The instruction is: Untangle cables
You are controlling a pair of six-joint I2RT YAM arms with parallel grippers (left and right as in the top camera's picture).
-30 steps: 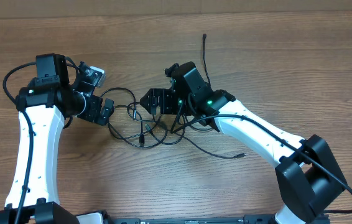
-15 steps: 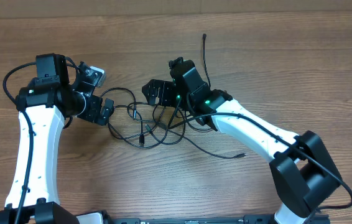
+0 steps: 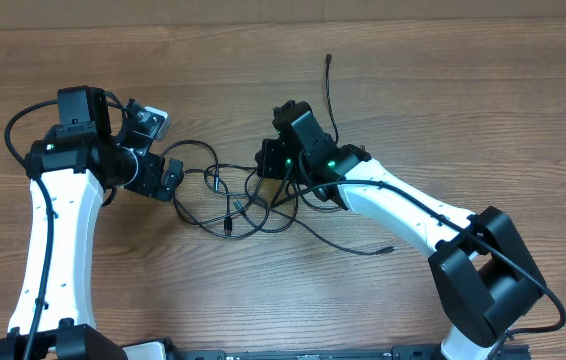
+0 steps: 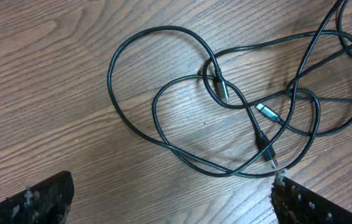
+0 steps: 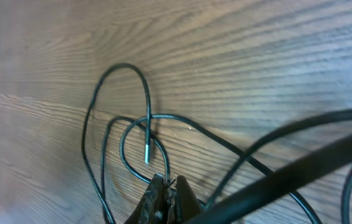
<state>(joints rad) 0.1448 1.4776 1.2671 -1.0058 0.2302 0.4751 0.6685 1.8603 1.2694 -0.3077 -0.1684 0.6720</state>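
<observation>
After the right gripper (image 3: 267,160) pulled back, its jaws pinched the cables (image 4: 221,88); the left gripper (image 3: 171,180) gaped beside them.

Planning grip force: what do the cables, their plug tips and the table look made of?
Cables: black rubbery or plastic jacket, matte, bending in soft loops. Plug tips: silvery, likely metal, catching light. Table: wood-grain surface, maybe laminate, slight sheen.
</observation>
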